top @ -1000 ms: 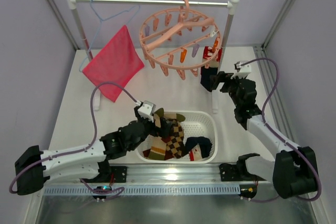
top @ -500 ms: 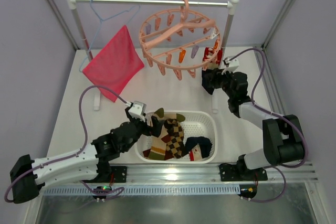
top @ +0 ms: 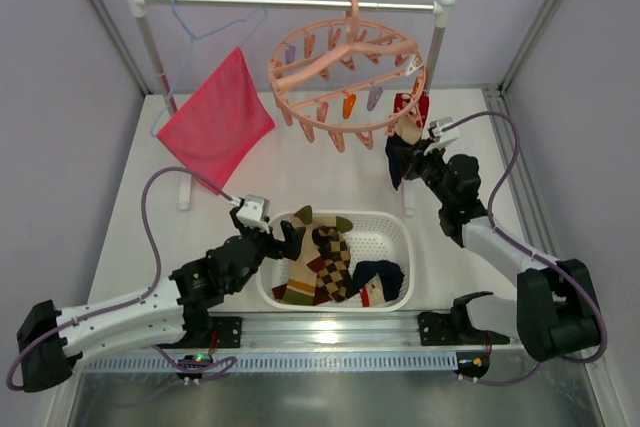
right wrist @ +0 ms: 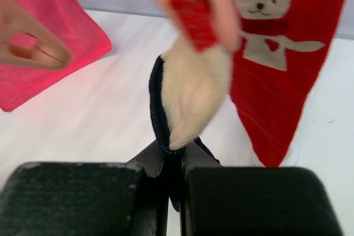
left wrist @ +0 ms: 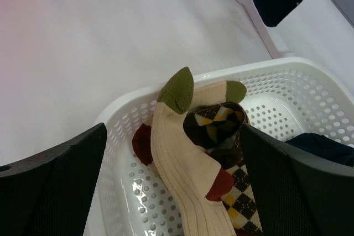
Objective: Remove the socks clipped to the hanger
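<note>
Jaws of the right gripper [right wrist: 174, 161] are clamped on the navy sock [right wrist: 157, 103], clipped at 4 o'clock on the hanger [top: 345, 52] beside a red sock [right wrist: 276, 81]. The low grip is probably for tugging it free. The left gripper [left wrist: 174, 175] has its jaws wide apart over the basket [left wrist: 287, 67] of unclipped socks [left wrist: 182, 153].

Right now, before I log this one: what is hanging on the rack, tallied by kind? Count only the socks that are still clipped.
ring hanger: 1
wire hanger: 1
cloth: 1
socks clipped to the ring: 2, the red sock and the navy sock
Total: 5
</note>
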Controlling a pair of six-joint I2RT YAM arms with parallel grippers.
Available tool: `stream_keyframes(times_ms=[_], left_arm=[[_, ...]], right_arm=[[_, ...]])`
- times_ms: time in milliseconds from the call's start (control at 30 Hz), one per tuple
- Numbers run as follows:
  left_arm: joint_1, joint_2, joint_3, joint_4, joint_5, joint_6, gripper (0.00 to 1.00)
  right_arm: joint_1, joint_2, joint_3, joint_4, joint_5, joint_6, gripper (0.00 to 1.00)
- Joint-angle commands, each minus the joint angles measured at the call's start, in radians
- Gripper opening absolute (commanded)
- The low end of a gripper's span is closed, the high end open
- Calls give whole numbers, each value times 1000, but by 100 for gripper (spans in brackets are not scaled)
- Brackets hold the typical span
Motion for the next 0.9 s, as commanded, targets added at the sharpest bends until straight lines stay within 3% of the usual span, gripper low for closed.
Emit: stream_keyframes(times_ms=[0,333,433,700,867], left_arm=[[4,-31,-16,21,-44,-23,100],[4,-83,-25,15,-24,-21,100],[4,-88,-20,18,-12,-20,100],[4,-114,-22,16,31,-12,100],[4,-150,-54,56,92,7,100]], right_arm=[[59,-100,-31,21,36,-1,4],[383,-200,-20,-61,235,-19,4],[477,-164,4,-62,329,-28,4],[665,6,107,-15,402,-15,4],[704,46,161,-27,447,11,4]])
